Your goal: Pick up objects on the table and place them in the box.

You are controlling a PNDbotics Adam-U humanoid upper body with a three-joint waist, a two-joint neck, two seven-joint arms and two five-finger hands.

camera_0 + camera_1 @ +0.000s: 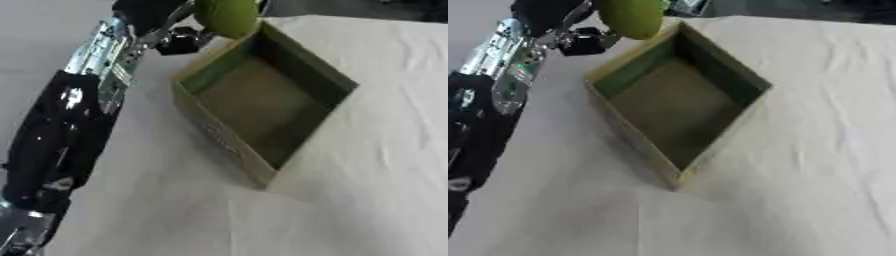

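An open cardboard box (223, 137) with a green-tinted inside lies askew on the white cloth. Nothing shows on its floor. My left arm comes in from the lower left and reaches to the top of the view. My left hand (171, 35) is at the box's far left corner, its fingers curled round a round green object (227, 16). That green object (632, 17) hangs just above the box's far corner rim. The upper part of the hand is cut off by the frame's top edge. My right hand shows in neither view.
A white cloth (376, 150) covers the table to the right of and below the box. A dark strip and a small object (686, 6) lie along the far edge at the top.
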